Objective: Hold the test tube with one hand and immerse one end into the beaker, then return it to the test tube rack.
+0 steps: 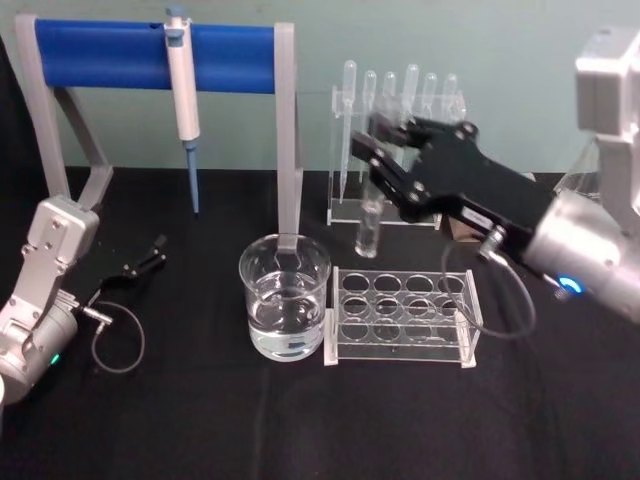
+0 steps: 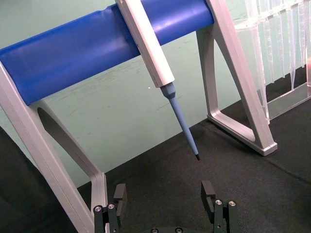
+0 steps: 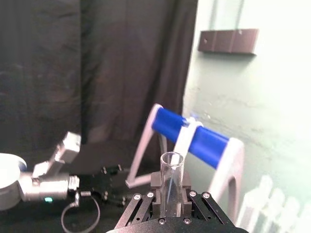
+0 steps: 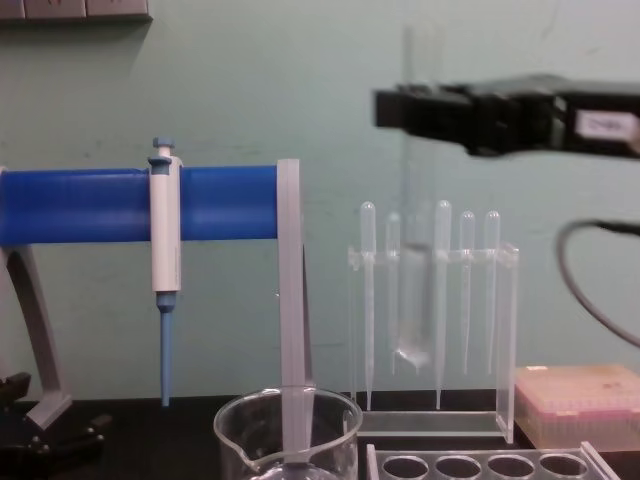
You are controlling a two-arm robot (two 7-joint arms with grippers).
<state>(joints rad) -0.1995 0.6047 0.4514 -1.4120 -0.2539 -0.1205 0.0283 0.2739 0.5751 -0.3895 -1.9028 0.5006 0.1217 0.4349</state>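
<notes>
Black cloth covers the work table (image 1: 200,430), with a pale green wall behind it. Right gripper (image 1: 385,150) is raised over the far side of the table, above the white rack (image 1: 405,318), and is clamped on the test tube (image 1: 369,222). Tube's long axis is vertical: rounded bottom down, open rim up, as the right wrist view confirms with the rim (image 3: 171,158) standing between the closed fingers (image 3: 158,182). In the head view the upper part of the tube is hidden by the gripper body; in the chest view the tube (image 4: 412,290) is faint and overlaps the clear pipettes (image 4: 440,290) in their stand behind it, so its outline is hard to separate from them. Lower end hangs clear of the rack, in the air.

Beaker (image 1: 285,300) stands on the cloth just left of the rack, holding clear liquid; its lower half is cut off in the chest view. Tube is well apart from it, not immersed.

Left gripper (image 2: 165,204) rests low at the table's left edge, jaws apart and holding nothing, facing the blue-barred stand (image 1: 150,55) where the pipettor (image 1: 183,100) hangs.
</notes>
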